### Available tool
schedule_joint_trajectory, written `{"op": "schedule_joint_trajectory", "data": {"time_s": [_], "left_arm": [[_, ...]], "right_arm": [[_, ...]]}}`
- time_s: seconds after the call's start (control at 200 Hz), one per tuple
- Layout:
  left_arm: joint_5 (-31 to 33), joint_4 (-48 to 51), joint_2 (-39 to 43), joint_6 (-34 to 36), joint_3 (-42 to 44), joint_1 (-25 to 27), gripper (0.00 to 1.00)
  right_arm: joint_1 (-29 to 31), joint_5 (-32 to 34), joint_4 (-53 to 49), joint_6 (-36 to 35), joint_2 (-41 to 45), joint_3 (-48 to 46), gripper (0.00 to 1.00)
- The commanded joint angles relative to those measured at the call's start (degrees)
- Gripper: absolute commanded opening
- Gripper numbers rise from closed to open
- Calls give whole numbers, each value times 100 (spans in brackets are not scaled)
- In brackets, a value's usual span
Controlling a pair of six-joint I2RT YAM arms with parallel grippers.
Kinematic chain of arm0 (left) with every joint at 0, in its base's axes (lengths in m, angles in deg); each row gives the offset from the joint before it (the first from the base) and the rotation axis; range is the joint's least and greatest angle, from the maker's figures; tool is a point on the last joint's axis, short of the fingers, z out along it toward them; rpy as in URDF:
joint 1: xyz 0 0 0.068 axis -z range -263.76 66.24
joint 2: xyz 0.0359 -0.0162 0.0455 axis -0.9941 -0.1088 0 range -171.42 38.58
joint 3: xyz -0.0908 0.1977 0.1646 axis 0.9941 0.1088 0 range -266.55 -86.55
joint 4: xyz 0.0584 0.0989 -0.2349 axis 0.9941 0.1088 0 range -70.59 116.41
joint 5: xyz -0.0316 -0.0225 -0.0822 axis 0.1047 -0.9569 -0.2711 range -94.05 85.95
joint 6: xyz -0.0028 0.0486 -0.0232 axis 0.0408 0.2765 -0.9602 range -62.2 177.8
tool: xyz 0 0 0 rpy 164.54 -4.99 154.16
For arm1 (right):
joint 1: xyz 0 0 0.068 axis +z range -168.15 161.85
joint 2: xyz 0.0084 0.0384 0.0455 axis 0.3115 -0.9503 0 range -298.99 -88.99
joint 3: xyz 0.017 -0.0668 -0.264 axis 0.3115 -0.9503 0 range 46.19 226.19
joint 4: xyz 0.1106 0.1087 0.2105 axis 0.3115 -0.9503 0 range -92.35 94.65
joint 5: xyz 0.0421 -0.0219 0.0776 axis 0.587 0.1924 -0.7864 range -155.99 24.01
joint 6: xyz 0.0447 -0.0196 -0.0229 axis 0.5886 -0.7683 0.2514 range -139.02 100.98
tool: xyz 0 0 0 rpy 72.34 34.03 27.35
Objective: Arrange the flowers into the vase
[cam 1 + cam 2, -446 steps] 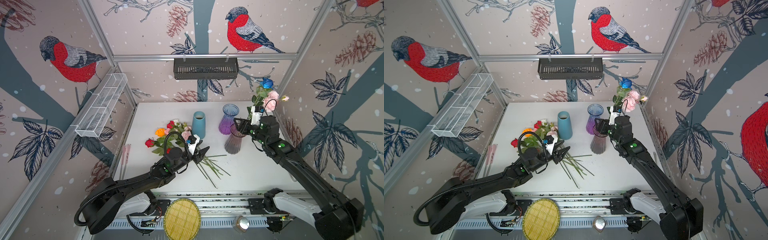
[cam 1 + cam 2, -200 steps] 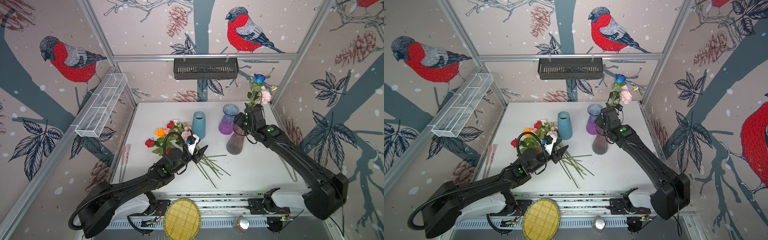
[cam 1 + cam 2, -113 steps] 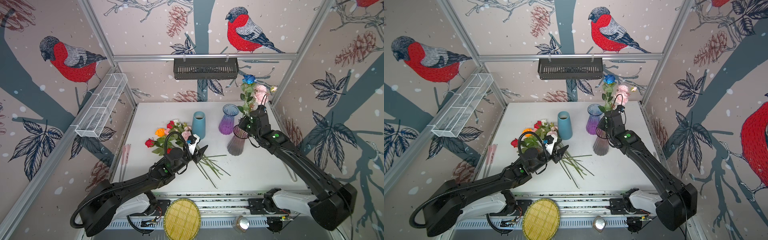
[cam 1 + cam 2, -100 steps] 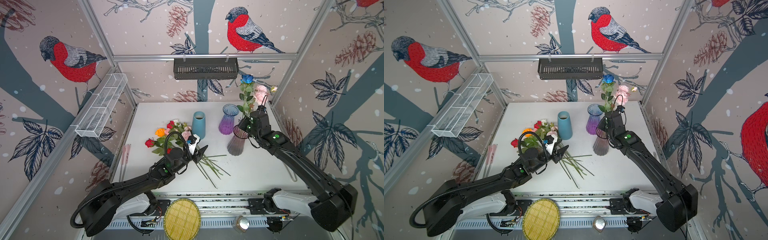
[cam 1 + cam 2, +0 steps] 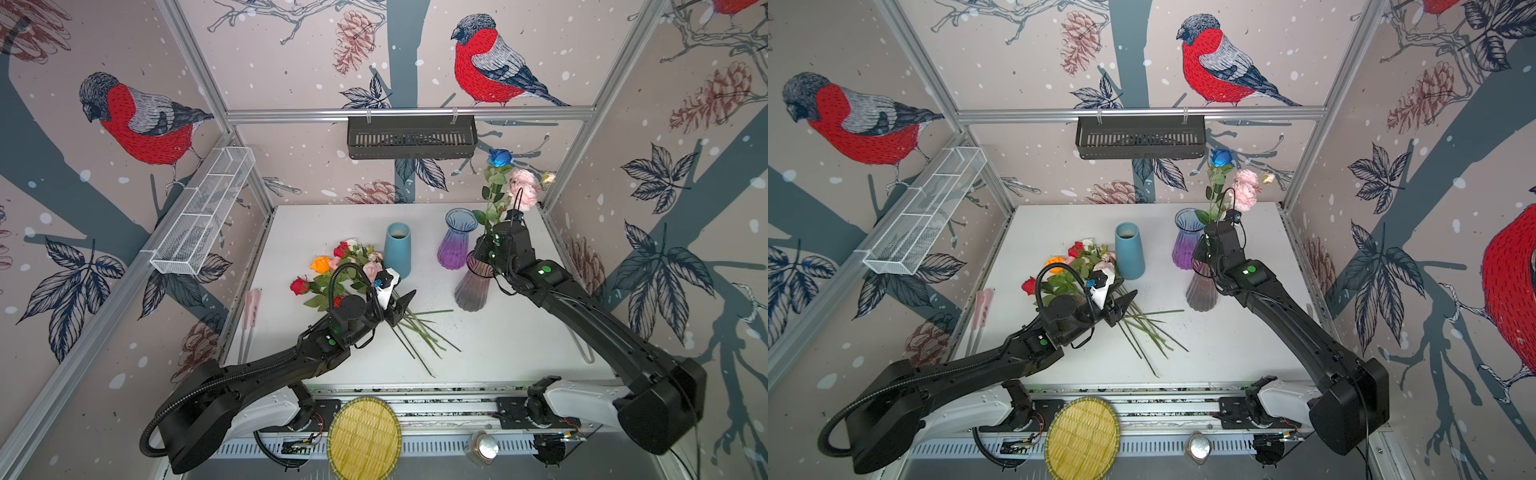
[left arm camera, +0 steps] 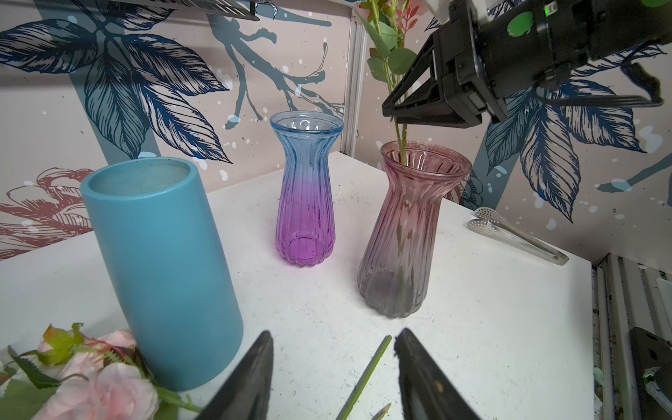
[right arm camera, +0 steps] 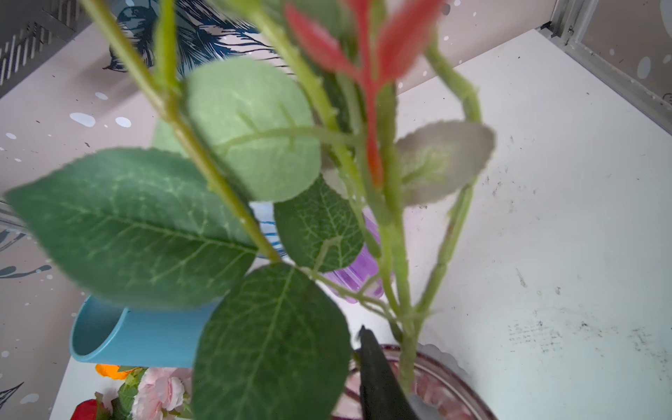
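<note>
White tabletop (image 5: pixel 519 340) inside bird-patterned walls. Left gripper (image 6: pixel 332 367) with jaws apart over loose artificial flowers (image 5: pixel 345 266), unmoved. Blue rose and pink carnations (image 5: pixel 509 178) stemmed in smoky pink ribbed glass vase (image 6: pixel 411 232), now more upright; right gripper (image 6: pixel 403 105) around stems, grip unclear.

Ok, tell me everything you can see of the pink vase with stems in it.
The pink vase is ribbed clear glass, rosy at the flared rim and fading to smoky grey at the base. It stands upright on the white table, right of the blue-purple vase and apart from it. Green stems run down inside it. The right gripper sits just above its mouth, around the stems.
</note>
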Motion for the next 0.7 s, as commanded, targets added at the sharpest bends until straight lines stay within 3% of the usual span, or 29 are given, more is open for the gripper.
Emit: {"op": "schedule_joint_trajectory", "data": {"time_s": [0.0,0.26,0.495,0.695], "left_arm": [[24,-85,40,98,-38,11,55],[30,-82,70,101,-38,11,54],[20,-63,6,104,-64,18,55],[14,-83,-55,101,-81,20,55]], "right_arm": [[5,204,49,-161,-45,40,25],[146,251,71,-557,-176,100,12],[641,410,718,-1790,593,-275,6],[893,-100,859,-2861,930,-340,5]]}}
